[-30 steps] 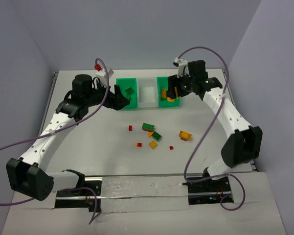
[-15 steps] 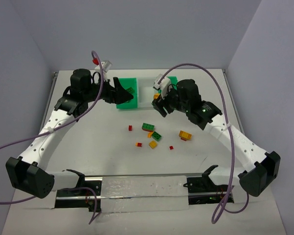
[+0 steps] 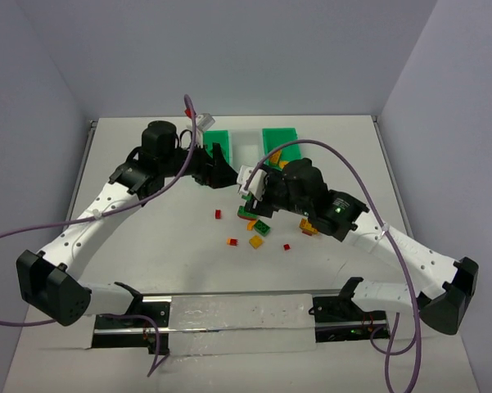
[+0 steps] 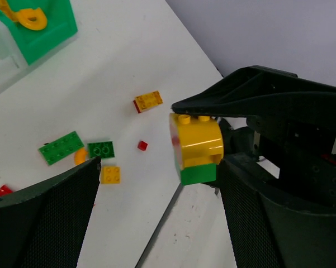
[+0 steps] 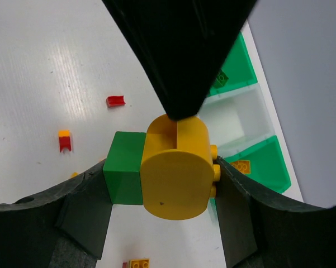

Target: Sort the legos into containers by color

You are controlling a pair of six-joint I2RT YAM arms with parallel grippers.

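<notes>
Table [image 3: 160,254]: white surface; the arm bases sit at its near edge.
Loose legos [image 3: 256,241]: scattered mid-table. They include a long green brick [image 4: 60,148], a short green brick [image 4: 100,149], an orange studded brick [image 4: 148,100], a yellow square brick [image 4: 110,175] and small red bits [image 4: 142,145]. All lie apart from the bins.
Right gripper [image 5: 162,178]: clamped on 1 joined piece, held above the loose legos.
Joined piece: a yellow rounded brick [image 5: 176,178] stuck to a green block [image 5: 123,167]. The green face lies against 1 finger and the yellow studs against the other.
Left gripper [image 4: 160,162]: spread wide, holding nothing. 1 finger tip appears to touch the yellow rounded brick, but the contact is partly hidden.
Handling: judged light, rigid, smooth-sided plastic. The stud joint will likely need a firm pull or twist to part the 2 colours, and a glancing grip may slip.
Grasp point: judged best on the flat side faces of the yellow rounded brick, clear of its curved edge, while the right gripper retains the green block.
Containers [image 3: 280,133]: 3 joined bins at the far side, in the order green, white, green. 1 green bin holds a green brick [image 5: 221,78]; the other holds orange pieces [image 4: 28,17].
</notes>
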